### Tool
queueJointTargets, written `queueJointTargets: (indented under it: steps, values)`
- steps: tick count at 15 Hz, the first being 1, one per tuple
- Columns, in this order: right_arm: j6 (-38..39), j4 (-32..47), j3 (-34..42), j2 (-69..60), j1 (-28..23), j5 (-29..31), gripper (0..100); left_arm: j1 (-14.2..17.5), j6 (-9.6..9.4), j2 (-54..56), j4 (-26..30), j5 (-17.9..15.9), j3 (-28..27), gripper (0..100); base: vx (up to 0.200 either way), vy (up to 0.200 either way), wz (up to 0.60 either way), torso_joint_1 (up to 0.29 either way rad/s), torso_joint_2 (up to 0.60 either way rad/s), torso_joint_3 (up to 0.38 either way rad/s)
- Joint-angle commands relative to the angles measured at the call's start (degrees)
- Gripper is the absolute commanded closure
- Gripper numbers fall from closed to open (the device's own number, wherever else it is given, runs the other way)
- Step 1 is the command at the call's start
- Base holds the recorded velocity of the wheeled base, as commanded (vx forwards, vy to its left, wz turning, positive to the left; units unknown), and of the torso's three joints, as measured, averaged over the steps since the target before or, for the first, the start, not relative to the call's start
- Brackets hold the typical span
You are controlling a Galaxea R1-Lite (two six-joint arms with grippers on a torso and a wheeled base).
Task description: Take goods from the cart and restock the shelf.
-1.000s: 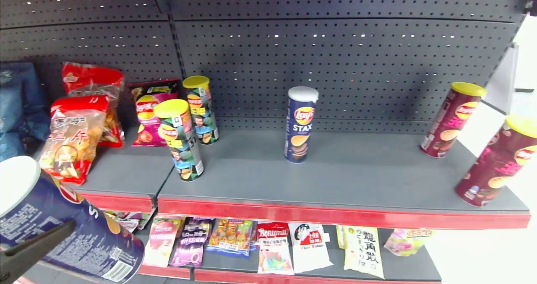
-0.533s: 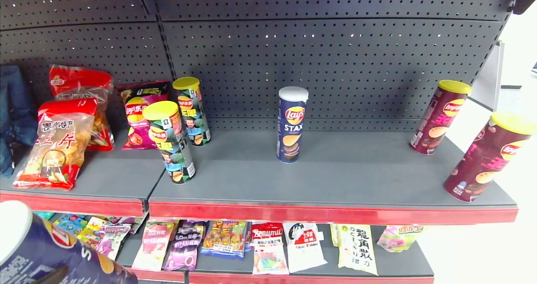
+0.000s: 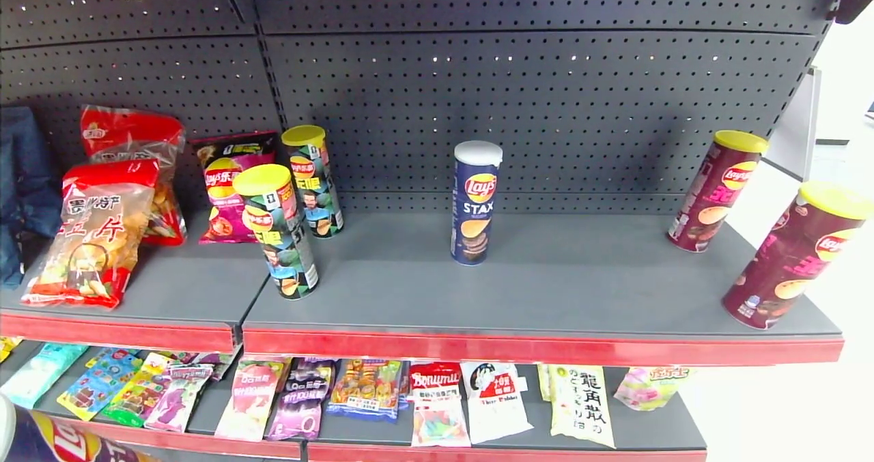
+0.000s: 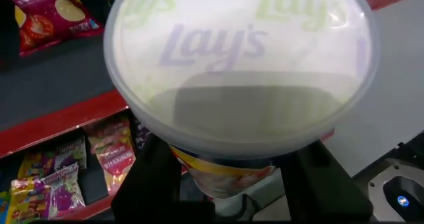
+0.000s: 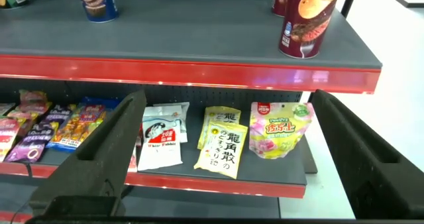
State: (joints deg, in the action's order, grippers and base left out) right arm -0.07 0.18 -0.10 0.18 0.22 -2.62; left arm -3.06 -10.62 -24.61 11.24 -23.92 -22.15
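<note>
Blue chip can [image 4: 242, 58] sinks lower, now below the shelf's [image 3: 546, 347] red front edge, left end; my left gripper [image 4: 235, 181] clenches it. Right gripper [image 5: 225, 144] spread, empty. Placement not yet started, I judge.

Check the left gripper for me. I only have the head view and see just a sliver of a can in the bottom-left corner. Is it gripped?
Observer: Yes. The left wrist view shows the left gripper shut on the chip can, one finger on each side below the top.
Operator: Lid on?
Observer: On. A translucent white lid covers the whole top.
Operator: Right gripper?
Observer: The right gripper is open and empty, pointing at the packets on the lower shelf.
</note>
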Motion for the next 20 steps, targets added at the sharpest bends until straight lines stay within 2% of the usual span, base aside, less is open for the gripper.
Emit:
queueJointTargets:
  steps: [1, 20]
  values:
    - [-0.01, -0.01, 0.01, -0.09, 0.04, -0.02, 0, -0.02, -0.81, -0.52, -0.17, 0.01, -0.35, 100, 0.000, 0.000, 0.00, 0.000, 0.00, 0.000]
    - [-0.19, -0.01, 0.01, -0.01, 0.04, -0.02, 0, -0.02, -1.07, 0.27, -1.57, 0.28, -0.35, 100, 0.000, 0.000, 0.00, 0.000, 0.00, 0.000]
